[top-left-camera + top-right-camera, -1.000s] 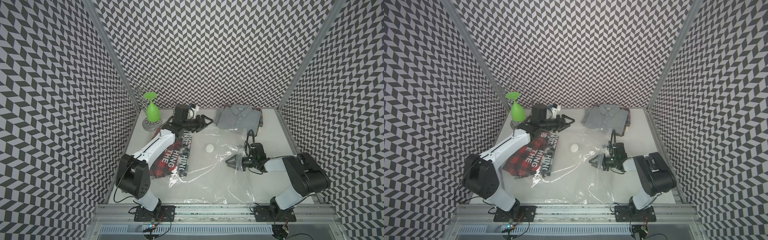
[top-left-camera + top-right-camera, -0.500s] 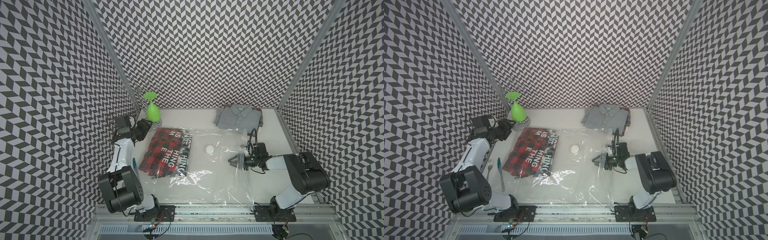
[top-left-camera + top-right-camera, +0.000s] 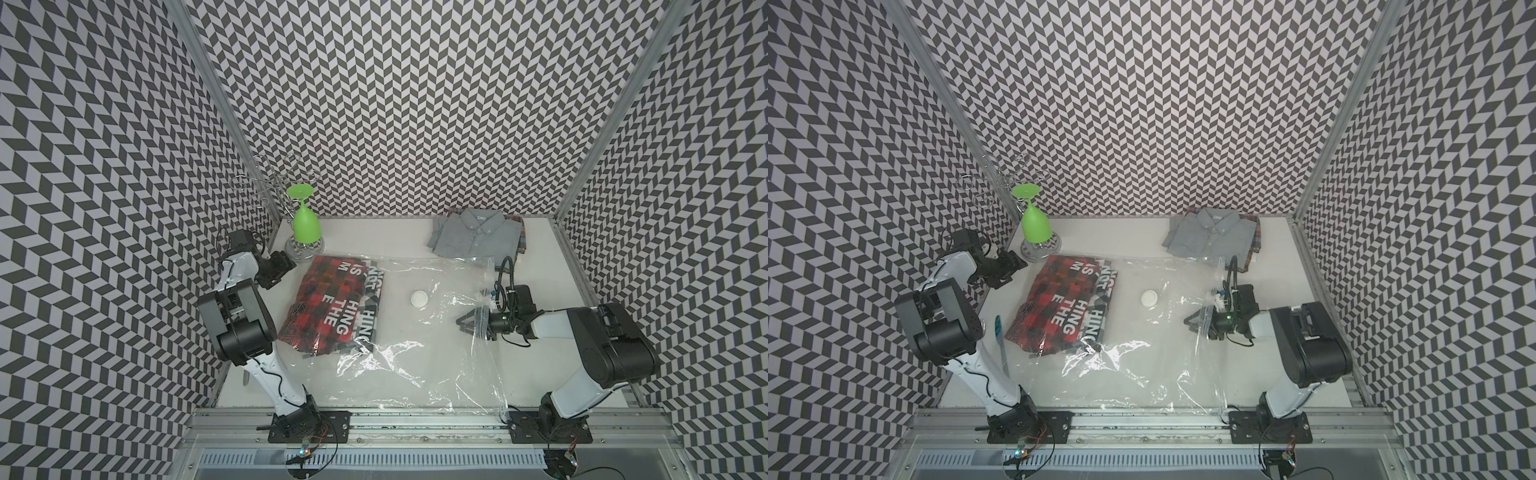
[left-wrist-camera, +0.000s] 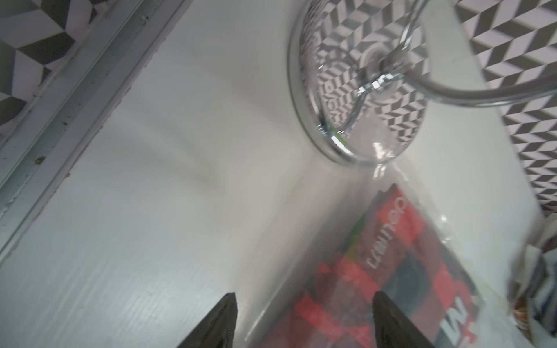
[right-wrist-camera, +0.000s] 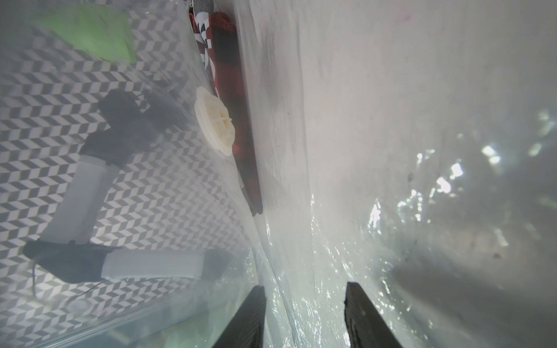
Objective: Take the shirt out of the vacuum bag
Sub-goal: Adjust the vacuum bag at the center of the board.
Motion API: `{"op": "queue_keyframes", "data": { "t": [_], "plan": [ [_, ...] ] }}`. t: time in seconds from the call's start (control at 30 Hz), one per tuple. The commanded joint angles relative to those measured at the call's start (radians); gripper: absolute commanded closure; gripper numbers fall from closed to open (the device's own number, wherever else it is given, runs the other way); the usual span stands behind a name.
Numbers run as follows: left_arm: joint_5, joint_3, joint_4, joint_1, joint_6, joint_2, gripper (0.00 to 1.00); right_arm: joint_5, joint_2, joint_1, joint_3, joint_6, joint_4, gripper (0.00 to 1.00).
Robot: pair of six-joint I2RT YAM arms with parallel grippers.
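The red plaid shirt (image 3: 332, 307) lies left of centre in both top views, inside the left end of the bag (image 3: 415, 374), whose clear film covers the middle of the table (image 3: 365, 232). At the bag's right edge the right gripper (image 3: 463, 329) has its jaws apart with a raised fold of film between them, not clamped. The left gripper (image 3: 279, 272), jaws apart and empty, hangs at the left beside the shirt's upper corner, near the rack (image 3: 303, 249); a gray shirt (image 3: 473, 237) lies upper right.
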State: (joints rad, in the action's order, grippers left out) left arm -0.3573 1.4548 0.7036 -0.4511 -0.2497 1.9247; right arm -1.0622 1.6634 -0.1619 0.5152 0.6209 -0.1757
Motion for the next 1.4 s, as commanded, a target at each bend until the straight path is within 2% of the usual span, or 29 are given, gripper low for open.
{"op": "queue_keyframes", "data": {
  "t": [0.0,0.17,0.6,0.73,0.83,1.07,1.3,1.37],
  "plan": [
    [0.099,0.052,0.070,0.011,0.102,0.049,0.27,0.007,0.023,-0.002,0.011,-0.025,-0.012,0.55],
    [0.153,0.081,0.064,0.022,0.134,0.097,0.27,0.007,0.032,-0.001,0.016,-0.026,-0.014,0.54],
    [-0.042,-0.024,-0.065,0.034,0.141,0.085,0.29,0.010,0.049,-0.002,0.029,-0.047,0.012,0.54],
    [-0.081,-0.061,-0.099,0.035,0.133,0.071,0.32,0.011,0.049,-0.004,0.029,-0.052,0.015,0.54],
    [-0.110,-0.079,-0.120,0.035,0.131,0.063,0.37,0.011,0.047,-0.005,0.028,-0.053,0.016,0.54],
    [-0.111,-0.097,-0.121,0.034,0.137,0.073,0.59,0.011,0.052,-0.006,0.028,-0.060,0.019,0.54],
    [-0.077,-0.105,-0.125,0.034,0.130,0.087,0.67,0.015,0.050,-0.009,0.027,-0.076,0.034,0.54],
    [-0.073,-0.106,-0.122,0.034,0.127,0.094,0.75,0.016,0.050,-0.009,0.025,-0.077,0.036,0.54]
  ]
}}
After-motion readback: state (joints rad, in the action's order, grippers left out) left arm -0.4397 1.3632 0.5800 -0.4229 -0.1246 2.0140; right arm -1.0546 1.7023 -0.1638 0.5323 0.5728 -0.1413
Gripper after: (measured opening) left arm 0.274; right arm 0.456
